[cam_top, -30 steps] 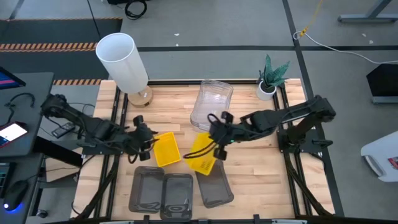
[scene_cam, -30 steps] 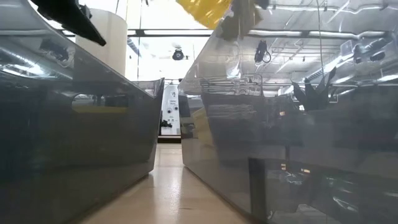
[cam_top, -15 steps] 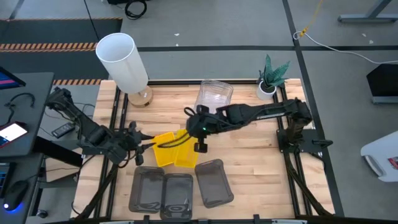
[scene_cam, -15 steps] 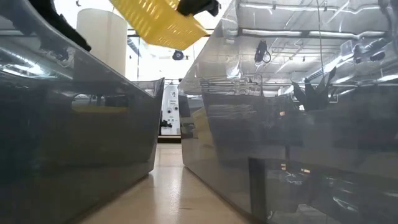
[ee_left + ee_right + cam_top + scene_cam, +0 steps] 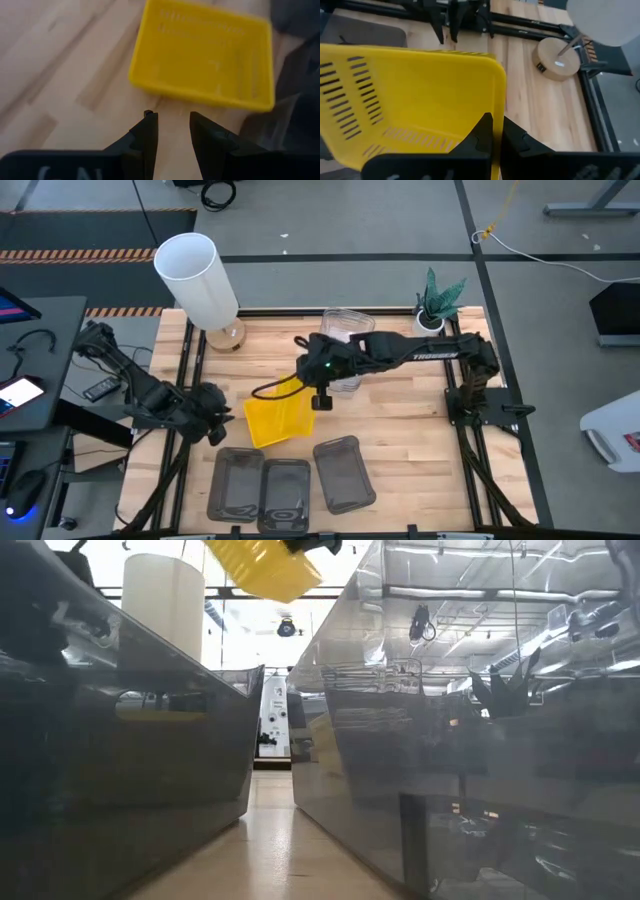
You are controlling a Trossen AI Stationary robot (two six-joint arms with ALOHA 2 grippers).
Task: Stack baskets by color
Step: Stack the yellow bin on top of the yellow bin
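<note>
Jaws on the left gripper (image 5: 170,131) stand narrowly parted and empty, low over the worktop (image 5: 400,420) at its left side, pointing at a yellow basket (image 5: 202,60) just ahead that has nothing in it. Right gripper (image 5: 496,131) jaws are pinched on the rim of another yellow basket (image 5: 410,115), holding it tilted above the first near the worktop's middle. Three empty dark grey baskets (image 5: 285,488) lie along the front edge, and clear baskets (image 5: 345,330) sit at the back.
</note>
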